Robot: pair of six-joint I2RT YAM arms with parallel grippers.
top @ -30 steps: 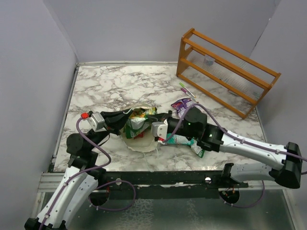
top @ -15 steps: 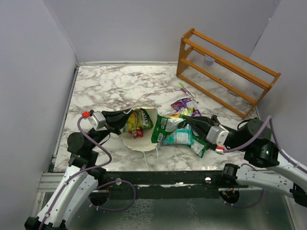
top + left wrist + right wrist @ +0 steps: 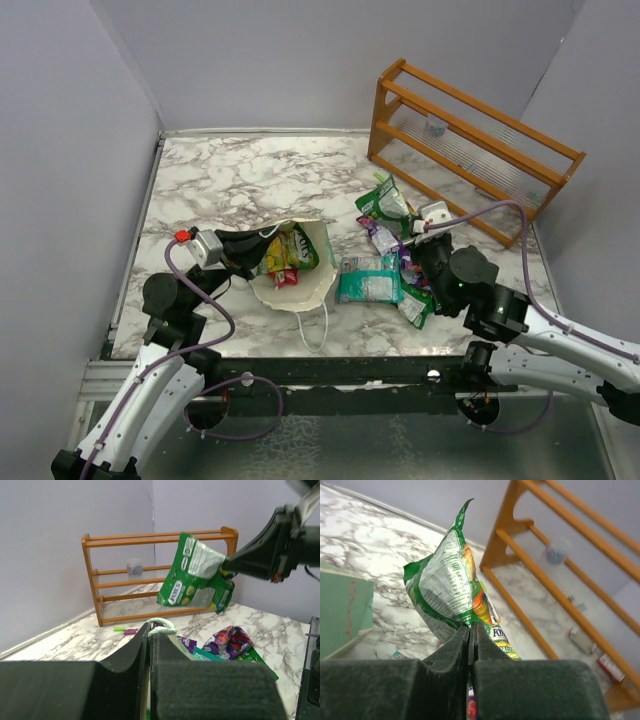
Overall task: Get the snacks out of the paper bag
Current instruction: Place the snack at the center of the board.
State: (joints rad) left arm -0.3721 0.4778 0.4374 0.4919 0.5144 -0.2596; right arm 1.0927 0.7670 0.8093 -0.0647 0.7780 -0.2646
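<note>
The mint-green paper bag [image 3: 305,285] lies on its side at the table's front middle, mouth up, with yellow, green and red snacks [image 3: 288,250] showing inside. My left gripper [image 3: 258,247] is shut on the bag's rim [image 3: 162,626]. My right gripper [image 3: 405,222] is shut on a green snack packet [image 3: 385,203], holding it in the air to the right of the bag; the packet [image 3: 447,587] hangs crumpled above its jaws. A teal packet [image 3: 370,278], a purple packet [image 3: 383,236] and another green packet [image 3: 418,305] lie on the marble beside the bag.
A wooden rack [image 3: 470,150] stands at the back right, close behind the lifted packet. A pink-and-green pen [image 3: 125,629] lies in front of it. Grey walls close the table on the left, back and right.
My right gripper has pulled back from the bag's mouth, swinging right and toward the rack with the green packet raised. The left gripper has kept its hold on the bag.
</note>
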